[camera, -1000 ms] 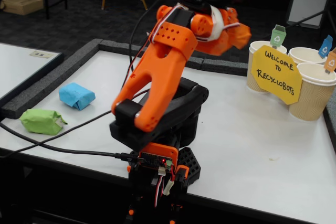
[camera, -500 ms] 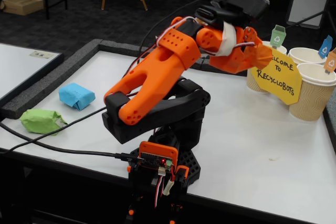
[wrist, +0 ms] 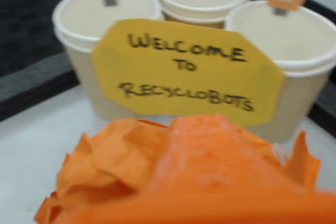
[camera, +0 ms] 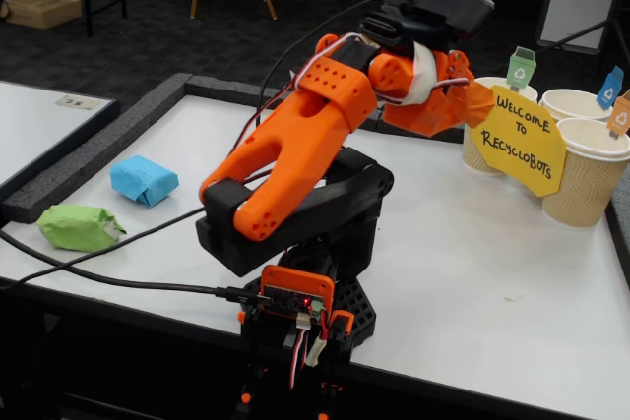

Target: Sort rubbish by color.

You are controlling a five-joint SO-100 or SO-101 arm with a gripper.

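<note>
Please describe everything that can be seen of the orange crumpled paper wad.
The orange crumpled paper wad looks like thin, creased paper with ragged edges. It is off the white table, carried at the orange gripper, whose smooth orange finger lies over its middle in the wrist view. It sits just in front of the yellow "Welcome to Recyclobots" sign and the beige paper cups. Whether it touches the sign cannot be told.

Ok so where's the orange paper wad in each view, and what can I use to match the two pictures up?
Wrist view: the orange paper wad fills the bottom, below the sign.
Fixed view: only an orange tip shows at the arm's end, upper right of centre, just left of the sign.
Shared landmark: the yellow Recyclobots sign on the cups.
</note>
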